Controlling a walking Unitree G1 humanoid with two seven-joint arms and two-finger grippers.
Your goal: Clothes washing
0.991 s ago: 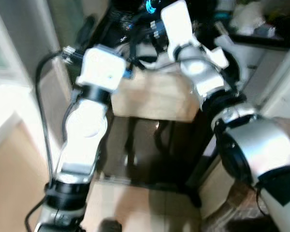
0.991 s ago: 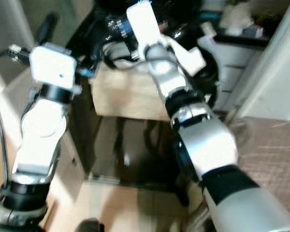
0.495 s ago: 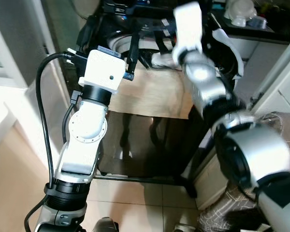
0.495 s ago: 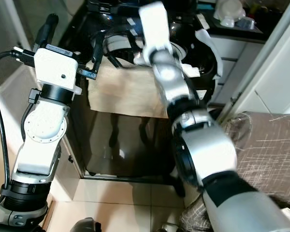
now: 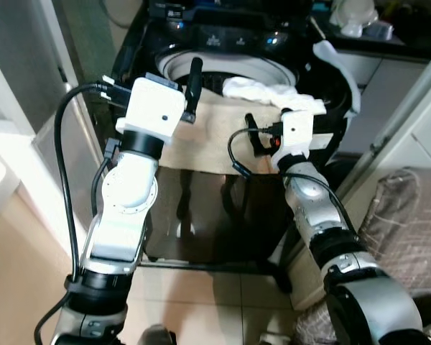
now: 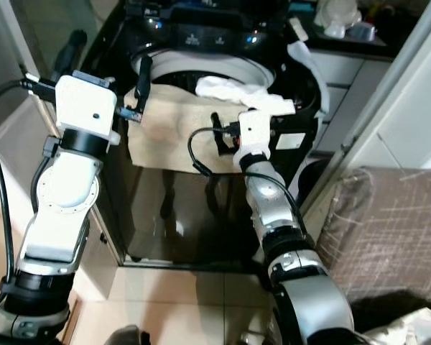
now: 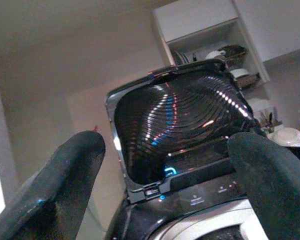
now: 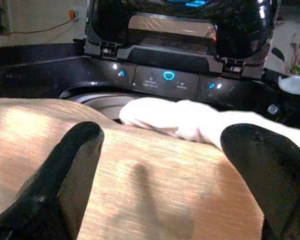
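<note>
A black top-loading washing machine [image 5: 230, 68] stands in front of me with its lid [image 7: 180, 125] up. A beige cloth [image 5: 208, 136] hangs over its front edge. A white garment [image 5: 262, 92] lies across the drum's right rim, apart from both grippers. My left gripper [image 7: 165, 150] is raised at the drum's left side, open with nothing between its fingers. My right gripper [image 8: 160, 145] is lower, in front of the beige cloth, also open and holding nothing, with the white garment [image 8: 190, 120] just beyond it.
A dark shelf with white items [image 5: 352, 18] stands at the back right. A brown woven textile [image 6: 388, 215] lies at the right, close to my right arm. A pale wall or door [image 5: 14, 144] runs along the left. Tiled floor [image 5: 201, 302] lies below.
My right arm has come down from over the drum to the front of the beige cloth. The white garment now lies on the rim. The left arm has barely moved.
</note>
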